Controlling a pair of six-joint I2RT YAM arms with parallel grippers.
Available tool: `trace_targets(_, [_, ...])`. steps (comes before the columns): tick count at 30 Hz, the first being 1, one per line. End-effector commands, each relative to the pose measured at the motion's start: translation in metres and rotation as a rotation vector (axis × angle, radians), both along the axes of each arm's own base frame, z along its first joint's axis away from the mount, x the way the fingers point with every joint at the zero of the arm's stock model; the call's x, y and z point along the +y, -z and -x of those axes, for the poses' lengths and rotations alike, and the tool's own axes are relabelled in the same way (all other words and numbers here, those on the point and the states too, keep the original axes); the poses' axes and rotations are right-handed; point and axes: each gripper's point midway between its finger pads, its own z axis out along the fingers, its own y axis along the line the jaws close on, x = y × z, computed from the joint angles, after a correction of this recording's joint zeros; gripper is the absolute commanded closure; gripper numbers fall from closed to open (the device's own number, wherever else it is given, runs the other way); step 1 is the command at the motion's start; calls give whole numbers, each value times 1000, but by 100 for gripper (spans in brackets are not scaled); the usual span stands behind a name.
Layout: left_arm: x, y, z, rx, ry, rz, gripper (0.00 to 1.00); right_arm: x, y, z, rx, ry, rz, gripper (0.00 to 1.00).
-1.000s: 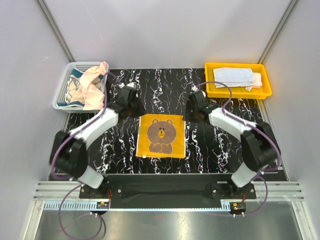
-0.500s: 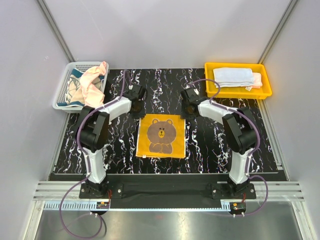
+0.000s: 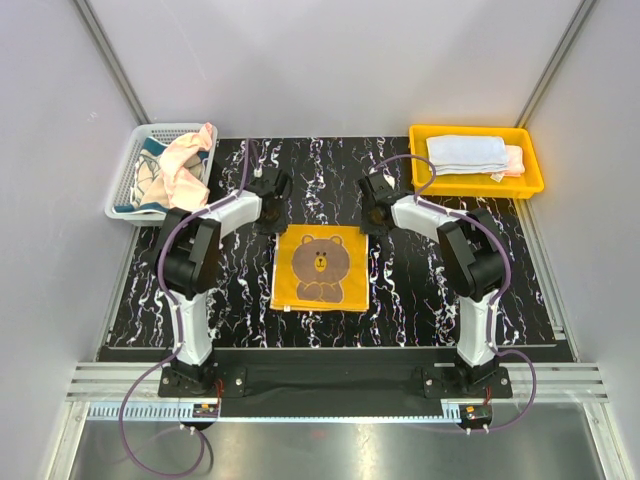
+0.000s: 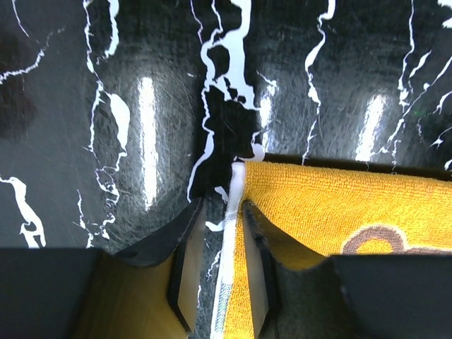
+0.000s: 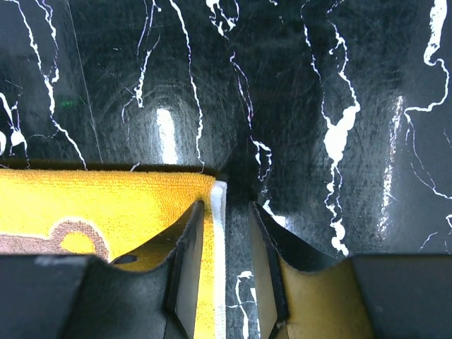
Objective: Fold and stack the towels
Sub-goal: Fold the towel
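The orange-bordered towel with the brown bear (image 3: 320, 267) lies flat in the middle of the black marble table. My left gripper (image 3: 274, 215) is at its far left corner. In the left wrist view that gripper (image 4: 220, 279) is open, its jaws straddling the towel's white hem (image 4: 233, 212) with one finger (image 4: 258, 268) on the cloth. My right gripper (image 3: 368, 218) is at the far right corner. It (image 5: 226, 279) is open too, the hem (image 5: 219, 212) between its jaws with a gap beside it. More towels (image 3: 185, 165) sit in the basket, and folded ones (image 3: 465, 152) in the tray.
A white mesh basket (image 3: 128, 165) stands at the back left corner, with a pink towel draped over its rim. A yellow tray (image 3: 430, 180) stands at the back right. Grey walls close in the table on three sides.
Both arms have drawn their elbows up and brought the grippers onto the bear towel's far corners. The left jaws have spread wider. The towel has shifted slightly away from the arm bases.
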Motion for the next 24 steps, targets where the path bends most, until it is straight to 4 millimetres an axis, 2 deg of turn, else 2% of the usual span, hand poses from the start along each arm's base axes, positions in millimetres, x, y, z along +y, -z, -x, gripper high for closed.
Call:
trace_targets(1, [2,-14,-18,-76,-11,23,67,-1,-18,-19,-67,10,-5,62])
trace_targets(7, [-11,-27,-28,-151,-7,161,66,6,-25,-26,-93,-5,-45,63])
trace_targets(10, [-12,-37,-33,-191,-13,209,66,7,-33,-27,-122,-5,-65,62])
trace_targets(16, [-10,-42,-35,-218,-33,284,63,11,-48,-28,-157,-7,-106,62])
trace_targets(17, [-8,-34,-34,-196,-37,274,63,10,-50,-29,-164,-4,-107,62])
trace_targets(19, [-10,-31,-37,-179,-30,269,63,12,-51,-31,-161,-8,-105,61])
trace_targets(21, [-11,-25,-37,-161,-32,279,63,9,-45,-31,-137,-5,-91,62])
trace_targets(24, [-13,-24,-36,-165,-25,296,63,8,-42,-30,-131,0,-82,62])
